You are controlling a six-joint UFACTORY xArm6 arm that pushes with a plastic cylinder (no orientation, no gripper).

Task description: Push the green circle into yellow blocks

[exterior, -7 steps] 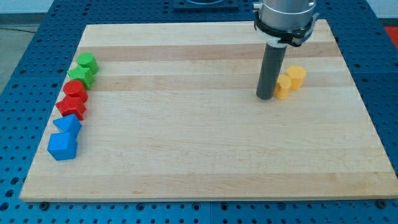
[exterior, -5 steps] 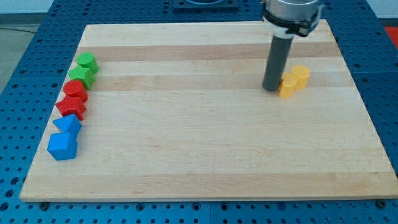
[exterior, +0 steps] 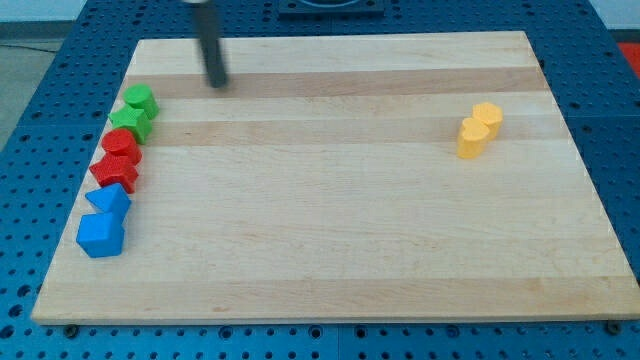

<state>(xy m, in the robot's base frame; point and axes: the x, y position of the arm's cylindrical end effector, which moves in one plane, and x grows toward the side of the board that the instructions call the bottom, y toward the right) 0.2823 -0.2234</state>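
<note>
Two green blocks sit at the board's left edge: an upper one (exterior: 141,99) and a lower one (exterior: 134,122) touching it; the upper of them is the circle. Two yellow blocks (exterior: 486,117) (exterior: 471,138) stand touching each other at the view's right. My tip (exterior: 217,84) is near the view's top left, to the right of and slightly above the upper green block, with a gap between them. It is far from the yellow blocks.
Below the green blocks along the left edge stand two red blocks (exterior: 122,141) (exterior: 116,168) and two blue blocks (exterior: 109,201) (exterior: 101,236). The wooden board (exterior: 330,250) lies on a blue perforated table.
My tip has moved from beside the yellow blocks far to the left, to near the green blocks. The yellow blocks ended slightly further right.
</note>
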